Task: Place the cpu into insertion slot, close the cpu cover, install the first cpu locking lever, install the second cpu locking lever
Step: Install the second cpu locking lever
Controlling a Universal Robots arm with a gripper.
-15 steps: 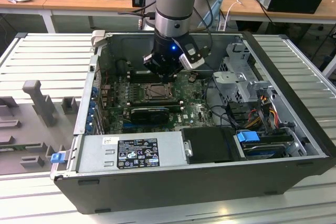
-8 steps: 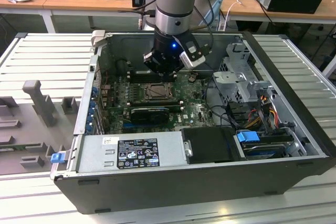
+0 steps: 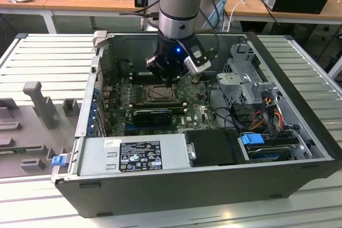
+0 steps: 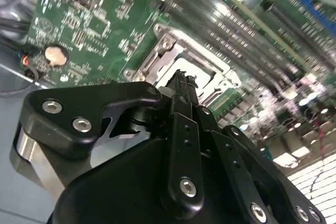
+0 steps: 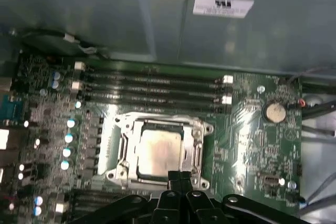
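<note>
The gripper (image 5: 179, 178) hangs over the right part of the insertion slot (image 5: 157, 153), its two black fingertips (image 4: 181, 85) pressed together with nothing between them. In the first wrist view the cpu (image 5: 158, 152) lies flat in the socket, its pale metal top showing through the opening of the cpu cover (image 5: 198, 150), which appears to lie down around it. Whether either locking lever is hooked I cannot tell. In the exterior view the arm reaches down into the open computer case (image 3: 299, 148), the gripper (image 3: 172, 81) just above the motherboard (image 3: 200, 113).

The risks, as I judge them: the closed tips sit over the silvery frame, so a descent slightly off line could land on the cover or the chip rather than on a lever, scratching the lid or loading the pins beneath. A lever pushed without catching its hook could spring back up. The memory slots (image 5: 152, 85) and small capacitors (image 5: 67, 138) stand near the socket and could be knocked by a sideways sweep.

There are printed labels: a white sticker on the case wall (image 5: 223, 6) and a black one on the power supply (image 3: 140, 156). Their text is too small to read.
</note>
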